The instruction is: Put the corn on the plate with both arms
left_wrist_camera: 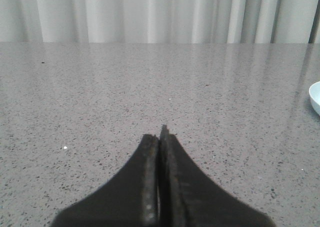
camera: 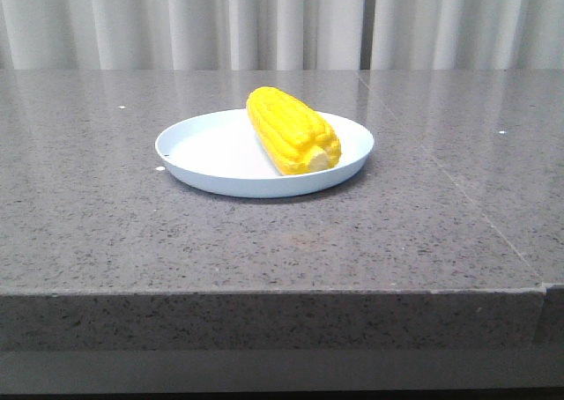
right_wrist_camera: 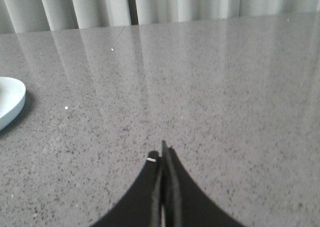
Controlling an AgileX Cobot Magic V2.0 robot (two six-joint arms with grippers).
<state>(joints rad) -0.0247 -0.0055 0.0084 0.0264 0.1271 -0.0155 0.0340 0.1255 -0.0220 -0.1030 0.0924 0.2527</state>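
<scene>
Both grippers — left gripper point(left_wrist_camera: 161, 137) and right gripper point(right_wrist_camera: 163, 154) — are pressed closed and empty, and with the corn point(camera: 293, 130) lying on the plate point(camera: 203, 153) mid-frame, keeping clear looks wisest.

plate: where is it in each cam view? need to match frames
Front: plate at centre of the table, corn lying on its right half.
Left wrist: only a sliver of rim at the right edge; corn not in view.
Right wrist: part of the rim at the left edge; corn not in view.
Shared landmark: the pleated curtain behind the table.
</scene>
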